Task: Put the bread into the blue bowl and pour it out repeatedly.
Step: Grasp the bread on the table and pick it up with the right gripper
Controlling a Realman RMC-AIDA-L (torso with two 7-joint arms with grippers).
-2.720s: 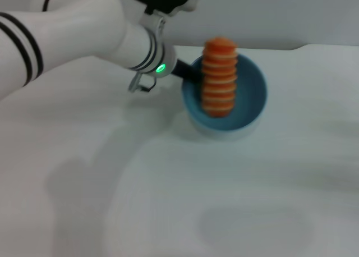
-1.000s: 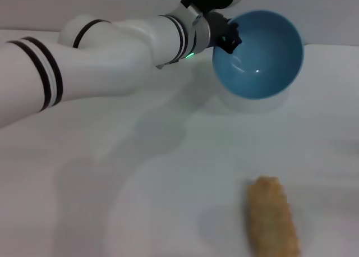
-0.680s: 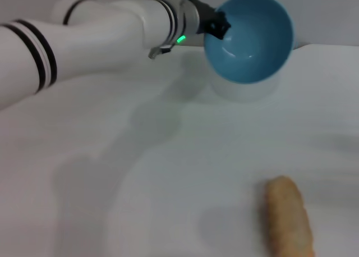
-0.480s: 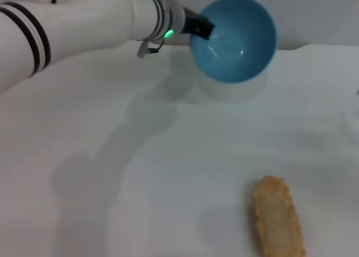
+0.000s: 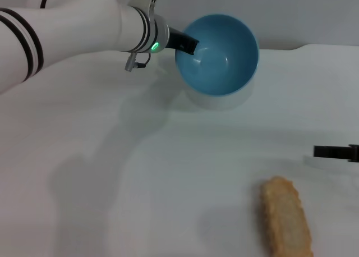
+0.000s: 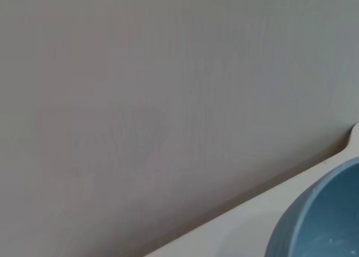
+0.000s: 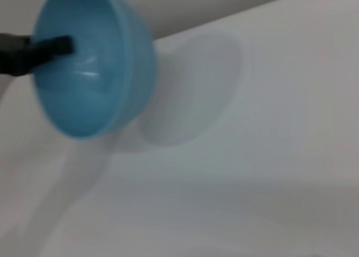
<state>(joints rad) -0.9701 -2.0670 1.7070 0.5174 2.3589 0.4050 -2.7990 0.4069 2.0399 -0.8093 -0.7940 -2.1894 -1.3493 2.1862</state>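
The blue bowl [image 5: 221, 58] is empty, lifted off the table at the back and tipped with its opening towards me. My left gripper [image 5: 188, 44] is shut on its left rim, one dark finger reaching inside. The bowl also shows in the left wrist view [image 6: 322, 218] and in the right wrist view [image 7: 90, 72], with the left gripper's finger [image 7: 42, 46] on its rim. The bread [image 5: 286, 223] lies on the white table at the front right, plain tan underside up. My right gripper [image 5: 336, 151] reaches in at the right edge, above and right of the bread.
The white table [image 5: 112, 173] runs back to a grey wall [image 5: 303, 10]. The bowl's shadow [image 5: 216, 100] falls on the table just below it. My left arm [image 5: 67, 27] spans the back left.
The bowl stood on the table with the bread in it; it was lifted and tipped, and the bread fell out front right. The bowl has since drifted left. The right gripper came into view.
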